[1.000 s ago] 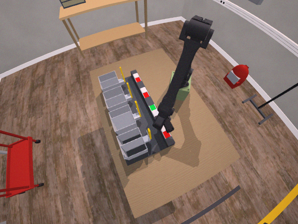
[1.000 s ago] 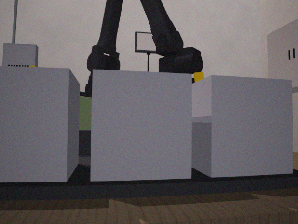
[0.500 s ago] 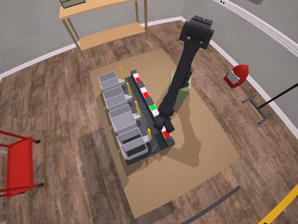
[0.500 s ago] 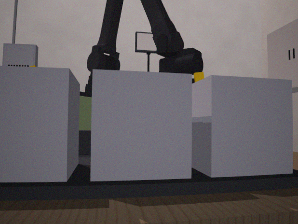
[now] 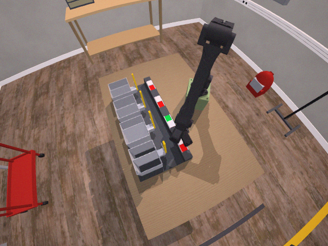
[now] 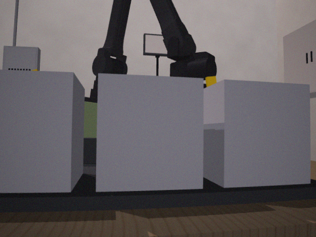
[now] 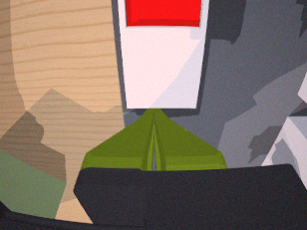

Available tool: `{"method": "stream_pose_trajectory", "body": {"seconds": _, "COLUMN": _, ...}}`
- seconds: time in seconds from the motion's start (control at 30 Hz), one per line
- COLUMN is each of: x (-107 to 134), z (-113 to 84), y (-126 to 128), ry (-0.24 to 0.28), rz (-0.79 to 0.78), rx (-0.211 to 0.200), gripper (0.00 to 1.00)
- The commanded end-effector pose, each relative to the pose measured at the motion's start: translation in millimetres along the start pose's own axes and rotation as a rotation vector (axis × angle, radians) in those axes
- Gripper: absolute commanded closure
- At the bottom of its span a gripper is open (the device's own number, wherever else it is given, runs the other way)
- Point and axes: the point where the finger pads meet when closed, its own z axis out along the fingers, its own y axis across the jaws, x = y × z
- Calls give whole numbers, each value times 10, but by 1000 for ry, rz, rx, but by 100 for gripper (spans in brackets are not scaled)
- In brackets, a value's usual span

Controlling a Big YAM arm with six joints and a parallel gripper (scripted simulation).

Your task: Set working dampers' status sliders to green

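Observation:
Four grey box dampers stand in a row behind the slider strip: the far one (image 5: 119, 89), the second (image 5: 127, 108), the third (image 5: 136, 132) and the near one (image 5: 147, 159). The near one shows dark gaps beside its blade; the others look closed over. Each has a yellow handle. The far slider (image 5: 152, 87), second slider (image 5: 161, 104) and near slider (image 5: 183, 147) (image 7: 163, 11) show red. The third slider (image 5: 168, 118) shows green. My gripper (image 7: 153, 114) is shut and empty, its green tips at the near slider's white cover (image 7: 161, 69); contact is unclear. Its tips are hidden in the top and exterior views.
The dark base (image 5: 172, 164) carries the dampers and stands on the wooden mat (image 5: 186, 207). A pale green block (image 5: 202, 103) stands under my arm's base. The yellow handles (image 5: 152, 119) (image 5: 164, 147) rise between the dampers and sliders. Grey damper backs (image 6: 149, 133) (image 6: 266, 133) block the exterior view.

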Motion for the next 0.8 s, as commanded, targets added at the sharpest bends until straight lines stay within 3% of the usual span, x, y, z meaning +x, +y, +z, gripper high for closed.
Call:
{"method": "stream_pose_trajectory", "body": {"seconds": 0.0, "x": -195, "z": -43, "y": -137, "ry": -19, "rz": -2, "rx": 17, "gripper": 100}}
{"method": "stream_pose_trajectory", "body": {"seconds": 0.77, "x": -313, "z": -37, "y": -127, "ry": -16, "rz": -1, "rx": 14, "gripper": 100}}
